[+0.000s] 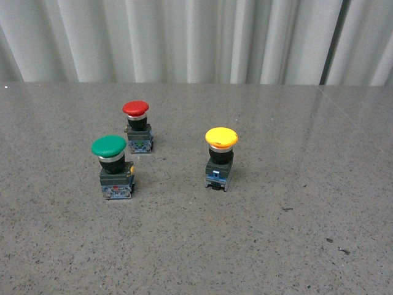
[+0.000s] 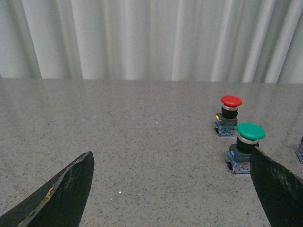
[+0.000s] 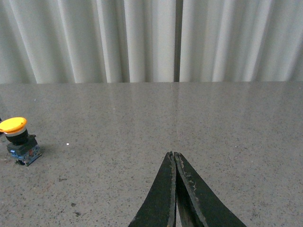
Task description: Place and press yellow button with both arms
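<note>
The yellow button [image 1: 221, 138] stands upright on the grey speckled table [image 1: 276, 239], right of centre in the front view. It also shows in the right wrist view [image 3: 14, 126], far off to one side of my right gripper [image 3: 174, 153], which is shut and empty above bare table. My left gripper [image 2: 173, 156] is open and empty, low over the table. Its fingers [image 2: 66, 189] spread wide, and one finger overlaps the base of the green button. Only a sliver of a block shows at that view's edge [image 2: 300, 150]. Neither arm shows in the front view.
A green-capped button [image 1: 109, 147] stands at the left front and a red-capped button [image 1: 136, 109] behind it. Both show in the left wrist view, green [image 2: 250, 132] and red [image 2: 231, 101]. A white pleated curtain [image 1: 184, 37] hangs behind the table's far edge.
</note>
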`<action>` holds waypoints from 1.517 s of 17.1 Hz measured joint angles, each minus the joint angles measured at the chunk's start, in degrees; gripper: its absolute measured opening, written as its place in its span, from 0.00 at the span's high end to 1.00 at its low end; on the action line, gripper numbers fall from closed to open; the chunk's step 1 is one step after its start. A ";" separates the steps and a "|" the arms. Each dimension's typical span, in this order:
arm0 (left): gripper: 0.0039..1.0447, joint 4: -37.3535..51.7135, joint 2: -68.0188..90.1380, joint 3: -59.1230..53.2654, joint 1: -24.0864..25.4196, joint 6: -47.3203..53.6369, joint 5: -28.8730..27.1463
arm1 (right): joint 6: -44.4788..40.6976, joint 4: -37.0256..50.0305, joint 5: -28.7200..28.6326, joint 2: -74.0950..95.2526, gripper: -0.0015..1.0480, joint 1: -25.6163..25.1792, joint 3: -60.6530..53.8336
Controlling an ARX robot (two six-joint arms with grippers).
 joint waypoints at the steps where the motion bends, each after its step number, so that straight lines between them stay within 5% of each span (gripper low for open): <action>1: 0.06 0.02 0.00 0.00 0.00 0.00 0.04 | 0.00 -0.02 0.00 0.00 0.98 0.00 0.00; 4: 0.06 0.00 0.00 0.00 0.00 0.00 0.02 | -0.02 -0.02 0.00 0.00 0.96 0.00 0.00; 13: 0.06 0.00 0.00 0.00 0.00 0.00 0.02 | -0.02 0.00 0.00 0.00 0.05 0.00 0.00; 26: 0.06 0.00 0.00 0.00 0.00 0.00 0.02 | -0.02 0.00 0.00 0.00 0.06 0.00 0.00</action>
